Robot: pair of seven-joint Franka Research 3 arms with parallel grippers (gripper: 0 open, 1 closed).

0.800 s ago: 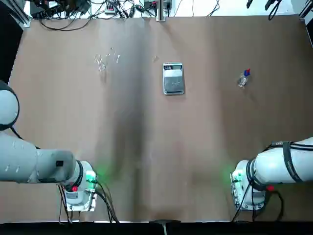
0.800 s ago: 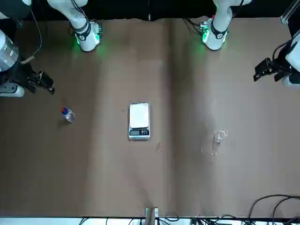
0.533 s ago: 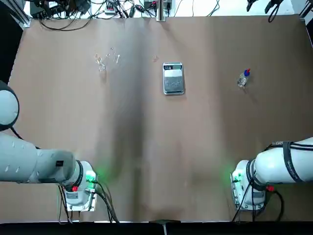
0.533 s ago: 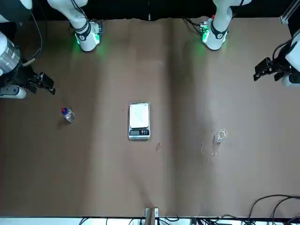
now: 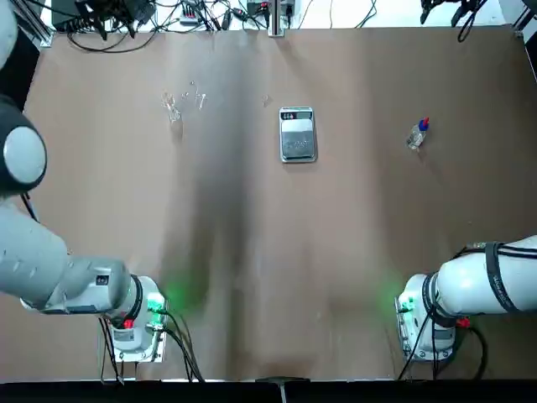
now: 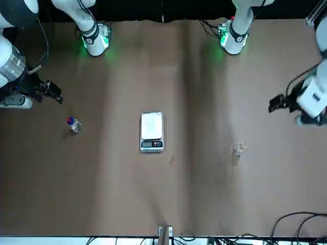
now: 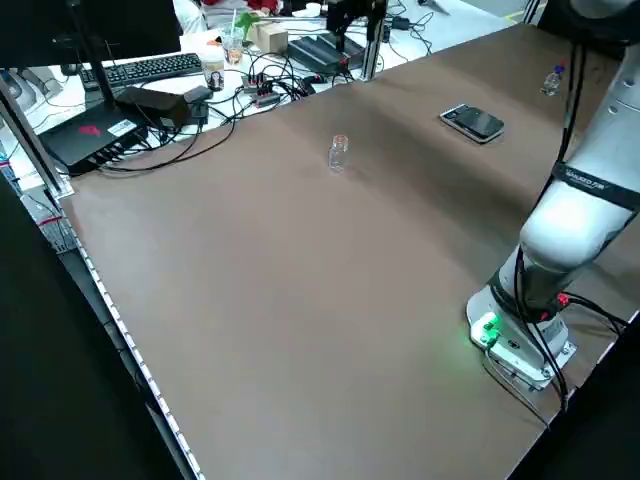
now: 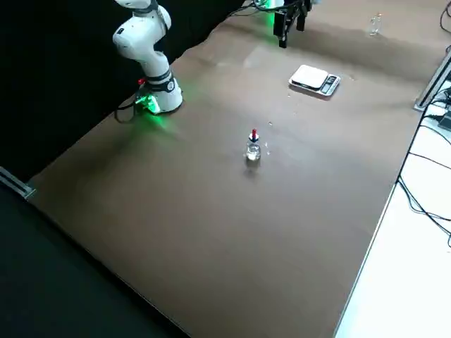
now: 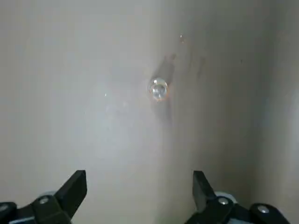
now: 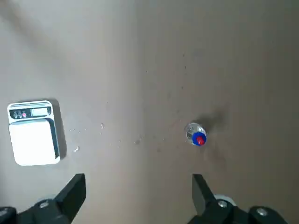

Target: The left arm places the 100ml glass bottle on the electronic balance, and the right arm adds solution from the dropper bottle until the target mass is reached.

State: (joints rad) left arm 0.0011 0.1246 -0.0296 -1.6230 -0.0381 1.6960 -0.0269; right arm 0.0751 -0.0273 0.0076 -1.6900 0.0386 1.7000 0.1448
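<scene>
Movement since the prior frame: left claw (image 9: 139, 196) is advancing toward the glass bottle (image 6: 239, 148), fingers spread wide, holding nothing. Right claw (image 10: 138, 198) is hanging wide open and empty above the dropper bottle (image 5: 417, 135). Balance (image 5: 297, 134) is sitting mid-worktop (image 5: 268, 252), bottle well apart from it.

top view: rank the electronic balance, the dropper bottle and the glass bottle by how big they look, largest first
1. electronic balance, clearly the largest.
2 and 3. dropper bottle and glass bottle: both small and about alike from above. The clear glass bottle is hard to outline against the table, so I would not rank them.
</scene>
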